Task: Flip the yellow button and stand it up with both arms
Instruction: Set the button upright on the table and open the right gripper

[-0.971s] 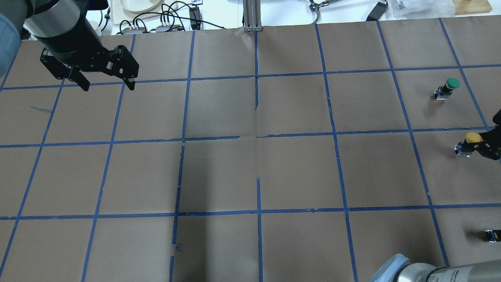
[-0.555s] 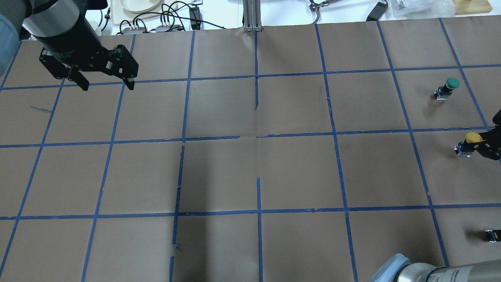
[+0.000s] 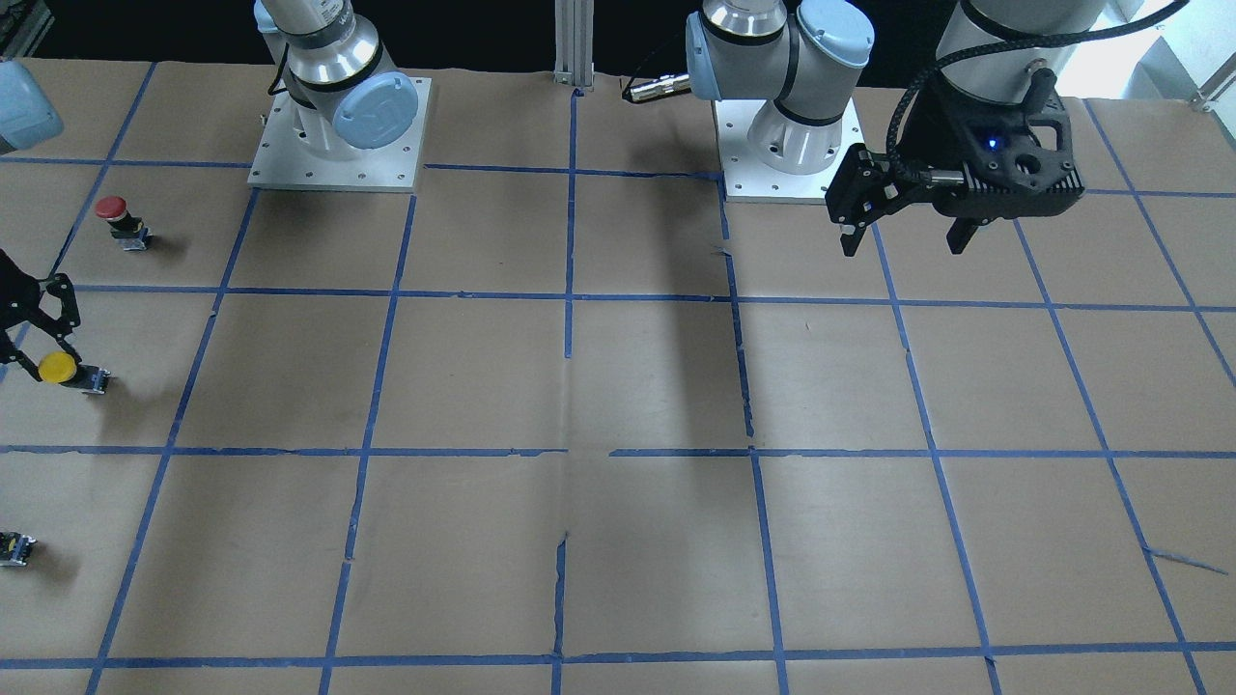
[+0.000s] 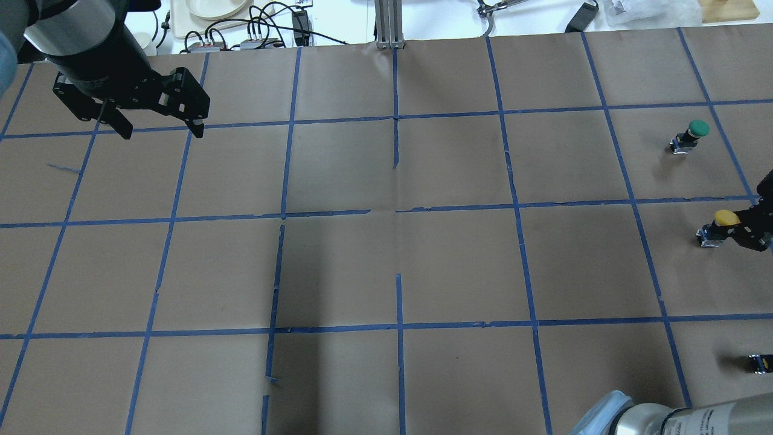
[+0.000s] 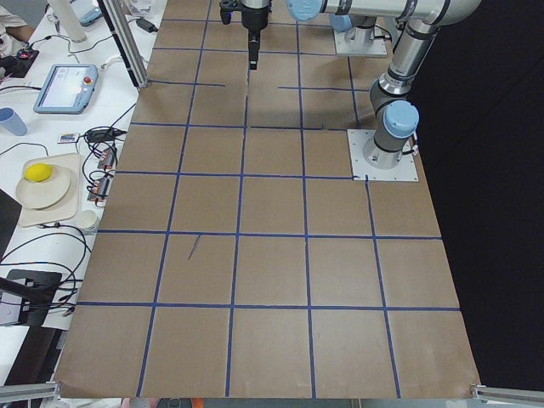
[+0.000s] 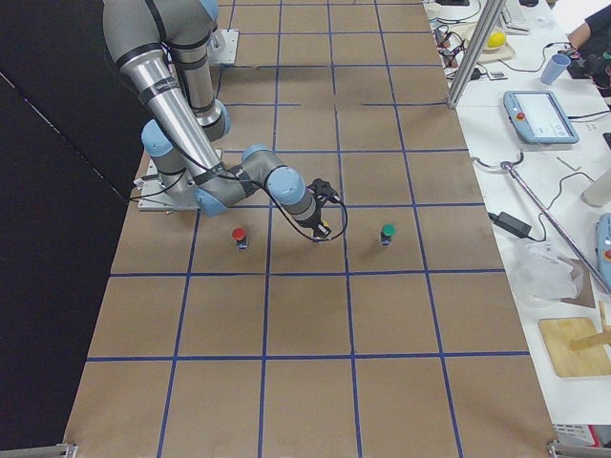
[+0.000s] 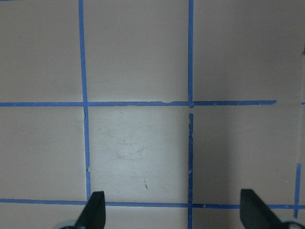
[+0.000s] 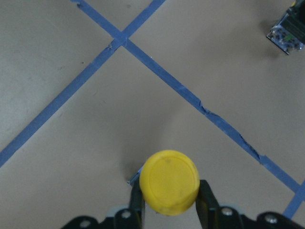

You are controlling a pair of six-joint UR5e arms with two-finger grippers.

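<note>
The yellow button point(image 4: 723, 217) has a round yellow cap on a short dark body, at the table's right edge. It also shows in the front view point(image 3: 58, 367). In the right wrist view the cap point(image 8: 169, 182) faces the camera, and the body below it sits between the two fingers point(image 8: 208, 199). My right gripper point(image 4: 734, 228) is shut on the yellow button's body, low over the paper. My left gripper point(image 4: 160, 132) hangs open and empty above the far left of the table. It also shows in the front view point(image 3: 902, 247) and in the left wrist view point(image 7: 174, 210).
A green-capped button point(image 4: 694, 133) stands behind the yellow one. A red-capped button point(image 3: 116, 217) stands nearer the robot's base. Its small dark body lies at the right edge. Brown paper with a blue tape grid point(image 4: 398, 217) covers the table.
The right gripper and the yellow button have shifted slightly down. The left gripper has drifted a little left and away, still open.
</note>
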